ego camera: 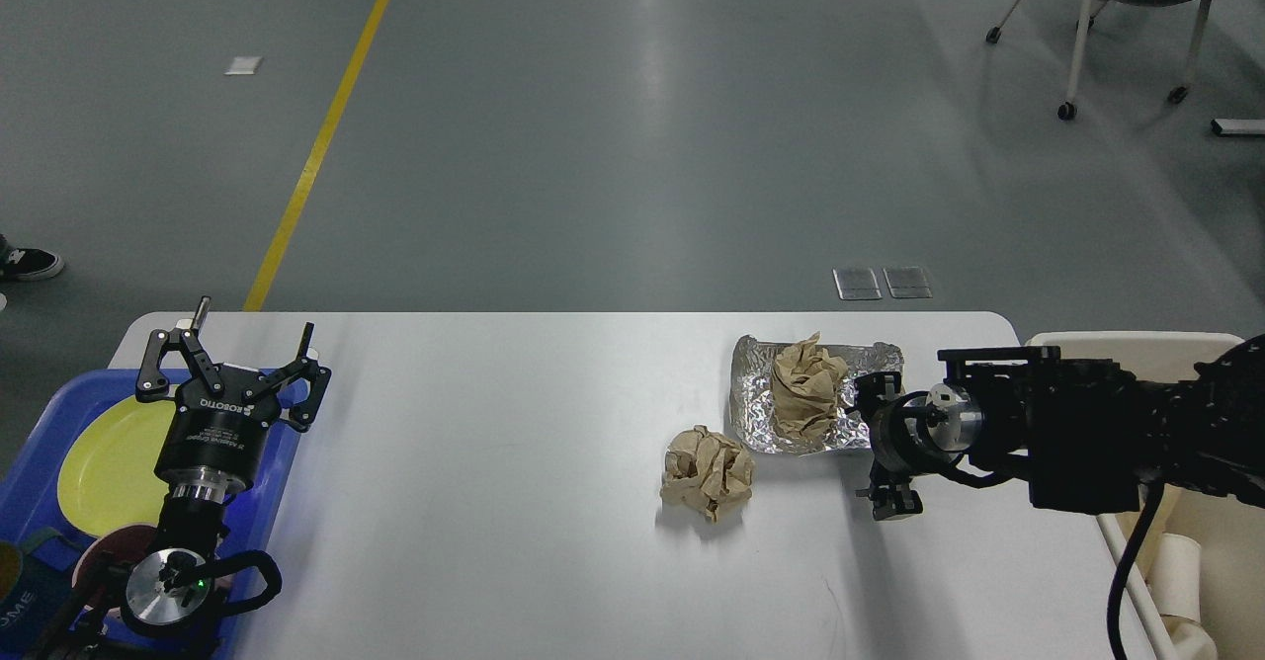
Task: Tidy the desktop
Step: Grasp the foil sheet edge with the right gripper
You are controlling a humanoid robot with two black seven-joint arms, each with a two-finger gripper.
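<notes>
Closest to the camera on the left, the left gripper (235,354) sits over the edge of a blue plastic tray (40,423), fingers spread wide apart with nothing between them. In the tray there's a round yellow plate (104,462) and a dark red round thing (109,546) partly hidden behind the arm, can't make out what it is.

Everything rests on the big white rectangular worktop with rounded corners (494,462), which fills most of the lower half of the view, with the tray overlapping its left end and a cream rectangular bin (1201,532) just off its right edge. There's some pale stuff inside the bin, too cut off to name.

Right of centre lies a crumpled ball of brown paper (707,470), on the bare surface. Just behind and to its right is a crinkled sheet of silver foil (860,413) with a second wad of crumpled brown paper (805,383) sitting on top of it.

The right gripper (882,448) comes in from the right, low and right beside the foil's near right corner. It's seen pretty much end-on and dark, but it's wide open.

Beyond the worktop: grey floor with a yellow painted line (321,136), and a white-framed chair on castors (1117,8) far right.
</notes>
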